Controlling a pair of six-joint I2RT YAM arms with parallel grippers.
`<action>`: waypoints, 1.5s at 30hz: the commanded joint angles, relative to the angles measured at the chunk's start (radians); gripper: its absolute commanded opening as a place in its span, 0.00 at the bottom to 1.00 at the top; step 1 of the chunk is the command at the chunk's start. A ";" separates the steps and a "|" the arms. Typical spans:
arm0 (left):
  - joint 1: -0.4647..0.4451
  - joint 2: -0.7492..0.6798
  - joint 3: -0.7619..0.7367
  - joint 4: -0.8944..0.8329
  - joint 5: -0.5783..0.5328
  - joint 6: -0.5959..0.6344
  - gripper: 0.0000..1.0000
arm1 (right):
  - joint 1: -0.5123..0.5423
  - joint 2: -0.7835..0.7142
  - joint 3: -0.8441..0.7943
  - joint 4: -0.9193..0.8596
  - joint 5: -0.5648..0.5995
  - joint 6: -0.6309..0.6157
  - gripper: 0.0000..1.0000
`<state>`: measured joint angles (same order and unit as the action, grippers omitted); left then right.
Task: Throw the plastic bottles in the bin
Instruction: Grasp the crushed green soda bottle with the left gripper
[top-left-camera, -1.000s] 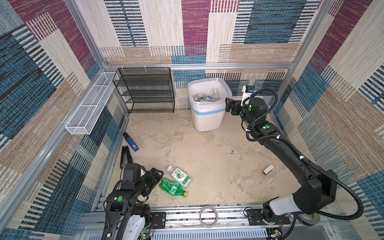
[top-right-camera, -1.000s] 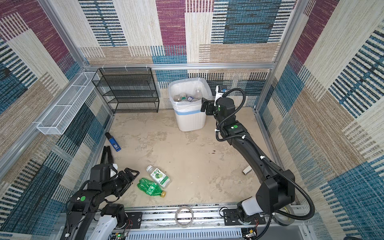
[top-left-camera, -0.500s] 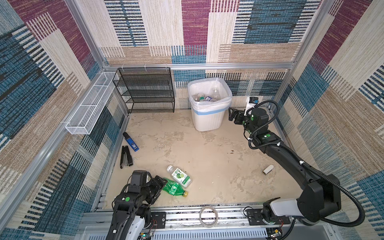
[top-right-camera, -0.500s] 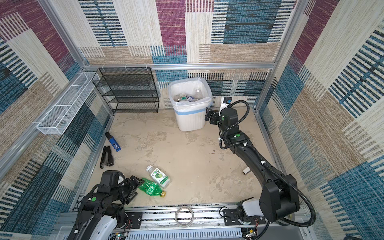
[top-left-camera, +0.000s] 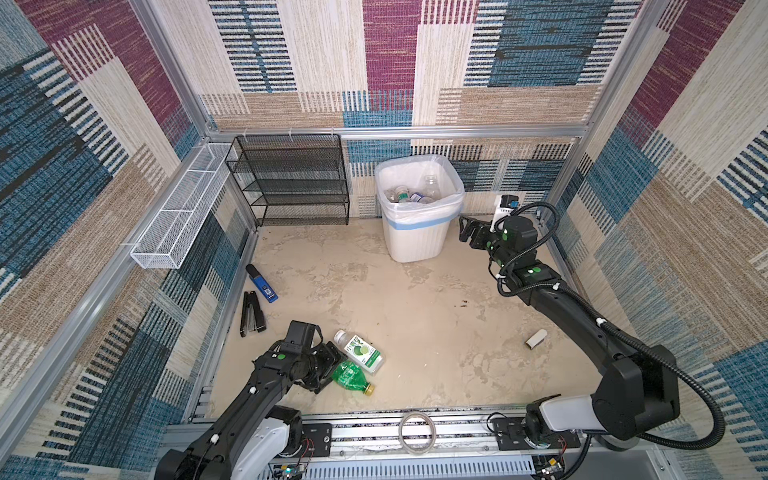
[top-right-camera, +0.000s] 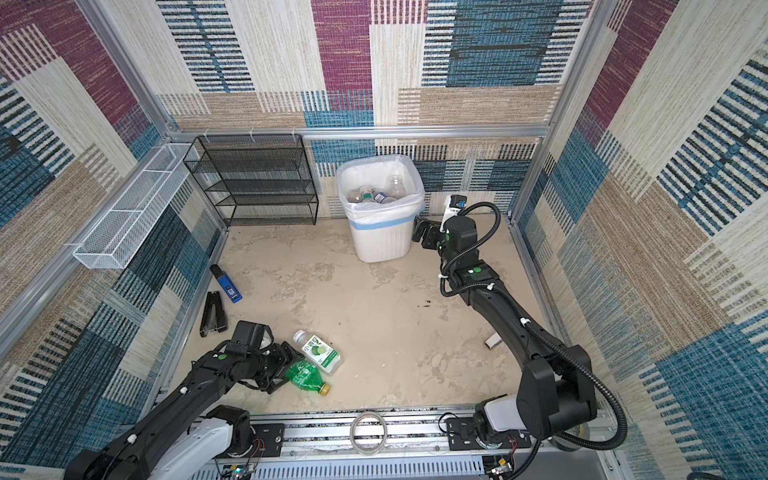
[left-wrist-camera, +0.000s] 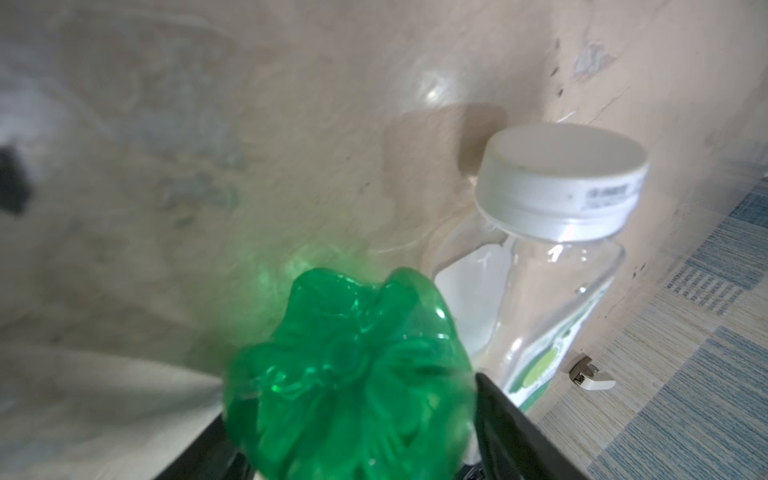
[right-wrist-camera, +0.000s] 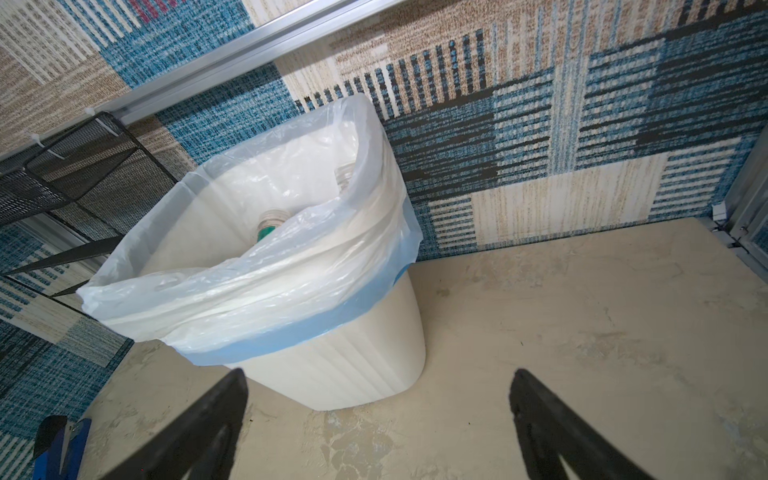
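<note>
My left gripper (top-left-camera: 328, 370) has its jaws set either side of the base of the crushed green bottle (left-wrist-camera: 353, 374); whether they pinch it, I cannot tell. A clear white-capped bottle (top-left-camera: 359, 351) lies just beside that one. My right gripper (top-left-camera: 468, 232), jaws spread wide and empty, faces the ribbed wall of the bin (right-wrist-camera: 332, 365) close ahead, with several bottles (top-left-camera: 409, 193) inside it.

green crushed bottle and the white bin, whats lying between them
The clear white-capped bottle, lying right next to the green bottle; beyond it only bare floor up to the bin, as both top views show.
</note>
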<state>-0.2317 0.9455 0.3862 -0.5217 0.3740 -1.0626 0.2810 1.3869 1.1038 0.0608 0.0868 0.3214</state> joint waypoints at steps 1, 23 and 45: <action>-0.008 0.074 0.033 0.123 -0.039 0.055 0.72 | -0.005 -0.014 -0.007 0.008 0.002 0.016 0.99; -0.098 0.571 0.465 0.215 -0.121 0.458 0.49 | -0.040 -0.148 -0.073 -0.059 0.066 0.008 1.00; -0.095 0.694 0.637 0.034 -0.202 0.693 0.66 | -0.051 -0.193 -0.122 -0.095 0.065 0.017 1.00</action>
<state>-0.3275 1.6314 1.0279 -0.4805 0.1646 -0.4072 0.2291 1.1992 0.9836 -0.0429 0.1417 0.3351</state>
